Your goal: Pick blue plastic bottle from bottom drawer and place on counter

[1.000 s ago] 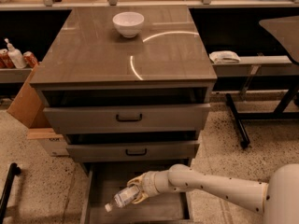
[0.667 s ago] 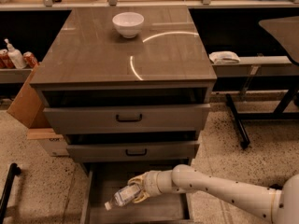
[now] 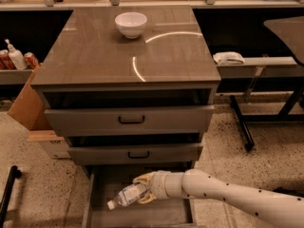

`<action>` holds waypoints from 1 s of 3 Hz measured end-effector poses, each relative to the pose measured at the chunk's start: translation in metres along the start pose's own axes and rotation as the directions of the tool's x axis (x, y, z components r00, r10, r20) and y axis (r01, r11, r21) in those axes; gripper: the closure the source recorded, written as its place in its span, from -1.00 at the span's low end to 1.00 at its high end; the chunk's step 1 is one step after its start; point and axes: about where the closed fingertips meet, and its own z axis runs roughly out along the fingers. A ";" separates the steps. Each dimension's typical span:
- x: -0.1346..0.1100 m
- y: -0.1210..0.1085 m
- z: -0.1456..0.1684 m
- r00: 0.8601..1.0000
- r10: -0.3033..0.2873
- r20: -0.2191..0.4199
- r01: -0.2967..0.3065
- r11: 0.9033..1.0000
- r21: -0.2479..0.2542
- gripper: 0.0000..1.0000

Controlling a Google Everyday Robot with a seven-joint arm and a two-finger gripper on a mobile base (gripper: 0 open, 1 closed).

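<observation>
One small, clear blue plastic bottle with a white cap sat clamped between the yellowish fingers of the white arm's gripper, its capped end sticking out to the left and near. Both were over the open grey-brown bottom drawer; contact with its floor was unclear. Beyond, the glossy grey-brown counter carried a white bowl
</observation>
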 end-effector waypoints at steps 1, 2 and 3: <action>-0.017 -0.019 -0.035 0.999 -0.040 -0.037 0.041 0.998 0.044 1.00; -0.017 -0.020 -0.035 0.999 -0.037 -0.034 0.038 0.998 0.049 1.00; -0.015 -0.026 -0.037 0.999 -0.026 -0.021 0.028 0.997 0.067 1.00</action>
